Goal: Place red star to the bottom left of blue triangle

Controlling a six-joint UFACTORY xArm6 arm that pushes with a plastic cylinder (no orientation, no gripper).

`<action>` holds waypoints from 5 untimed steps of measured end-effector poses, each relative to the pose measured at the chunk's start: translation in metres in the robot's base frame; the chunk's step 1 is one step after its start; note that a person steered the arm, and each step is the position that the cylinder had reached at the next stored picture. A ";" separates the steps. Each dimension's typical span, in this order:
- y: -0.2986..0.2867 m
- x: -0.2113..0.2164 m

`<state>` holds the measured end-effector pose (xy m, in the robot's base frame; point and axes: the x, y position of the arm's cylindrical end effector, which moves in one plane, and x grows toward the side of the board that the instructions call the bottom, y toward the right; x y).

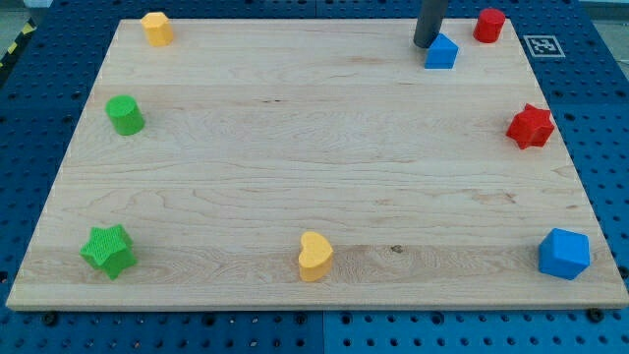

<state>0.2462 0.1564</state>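
- No words, numbers, brand names or labels can be read anywhere in this view.
- The only sign is a small square black-and-white fiducial marker tag [543,45], a coded pattern rather than text. It lies flat at the far right, just beyond the far right corner of the pale wooden board [295,157], on the blue perforated table top [600,118].
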 end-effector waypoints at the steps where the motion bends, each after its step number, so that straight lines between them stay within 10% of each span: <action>1: 0.001 0.000; 5: -0.065 0.032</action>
<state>0.2784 0.0917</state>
